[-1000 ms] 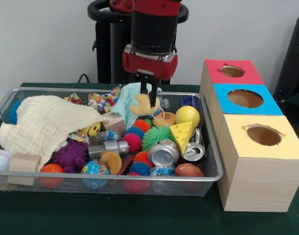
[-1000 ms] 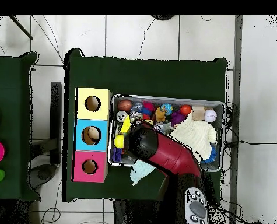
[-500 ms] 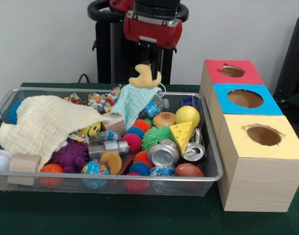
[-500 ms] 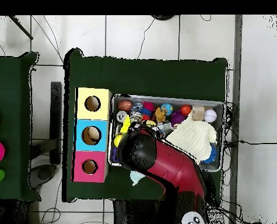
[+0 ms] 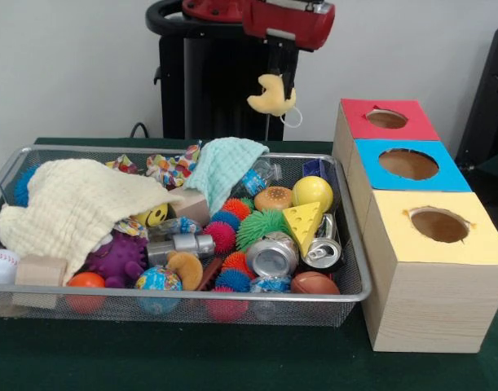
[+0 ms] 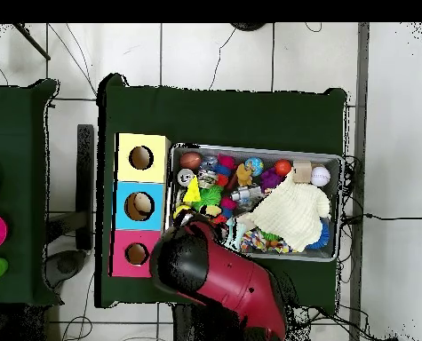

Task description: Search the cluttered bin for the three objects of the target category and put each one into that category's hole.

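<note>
Front view: the yellow plush toy hangs pinched in my gripper, upper centre, clear above the wire bin and left of the red box. I judge one carry under way, with no deposit visible. Open air separates toy and red hole; the blue box and yellow box stand lower right.
</note>
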`<state>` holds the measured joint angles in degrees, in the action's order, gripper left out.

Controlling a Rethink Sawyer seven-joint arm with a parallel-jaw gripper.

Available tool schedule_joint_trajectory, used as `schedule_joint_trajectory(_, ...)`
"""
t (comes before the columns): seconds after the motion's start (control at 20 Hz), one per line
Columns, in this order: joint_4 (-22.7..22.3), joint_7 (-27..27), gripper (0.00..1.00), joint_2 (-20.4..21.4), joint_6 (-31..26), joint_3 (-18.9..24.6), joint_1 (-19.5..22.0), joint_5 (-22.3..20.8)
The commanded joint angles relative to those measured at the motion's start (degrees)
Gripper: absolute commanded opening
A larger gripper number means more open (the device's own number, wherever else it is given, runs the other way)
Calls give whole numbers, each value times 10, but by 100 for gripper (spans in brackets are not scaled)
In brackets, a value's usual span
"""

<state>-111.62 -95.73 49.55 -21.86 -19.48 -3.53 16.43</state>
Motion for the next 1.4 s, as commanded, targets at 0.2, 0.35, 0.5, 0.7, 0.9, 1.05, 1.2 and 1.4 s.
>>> schedule_joint_trajectory(0.2, -95, -203, 0, 12, -11, -17, -41, 45)
schedule_joint_trajectory(0.35, -116, -213, 0, 15, 9, -10, -47, 56)
schedule_joint_trajectory(0.5, -139, -225, 0, 20, 28, -2, -54, 64)
schedule_joint_trajectory(0.7, -164, -256, 0, 29, 42, -5, -82, 72)
schedule_joint_trajectory(0.9, -183, -289, 0, 32, 53, -5, -112, 84)
schedule_joint_trajectory(1.05, -194, -310, 0, 28, 69, 1, -130, 97)
schedule_joint_trajectory(1.2, -196, -337, 0, 25, 72, -6, -160, 108)
schedule_joint_trajectory(1.4, -189, -366, 0, 13, 73, -18, -196, 121)
